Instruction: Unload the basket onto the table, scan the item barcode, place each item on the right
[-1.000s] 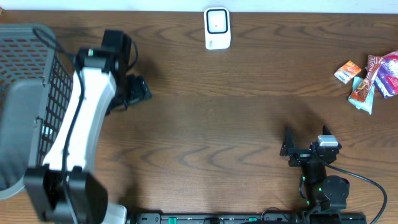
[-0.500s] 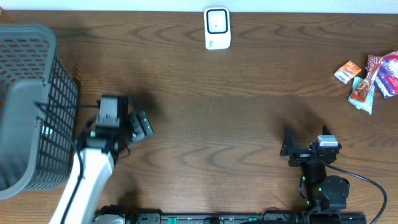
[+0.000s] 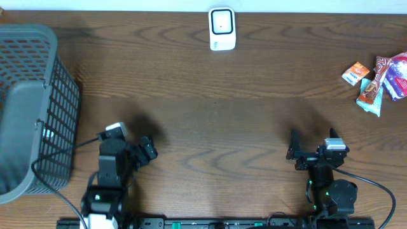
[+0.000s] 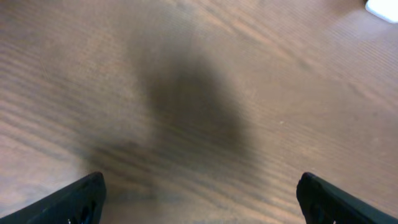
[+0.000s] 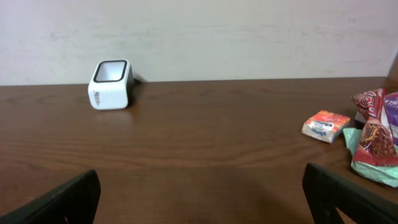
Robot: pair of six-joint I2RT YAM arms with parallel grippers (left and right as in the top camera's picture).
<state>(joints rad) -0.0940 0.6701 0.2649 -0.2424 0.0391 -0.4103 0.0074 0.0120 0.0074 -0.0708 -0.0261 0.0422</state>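
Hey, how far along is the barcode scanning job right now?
Done: nothing that shows; the snack packets lie piled at the far right, none near the scanner. In hand: nothing; the left pincer and right pincer are both open and empty at the near side. Left: pick up a packet and show its barcode to the scanner.

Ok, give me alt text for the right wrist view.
A white barcode scanner stands back left on a wooden table, snack packets at the right edge. The right tool is open and empty, its fingertips at the bottom corners.
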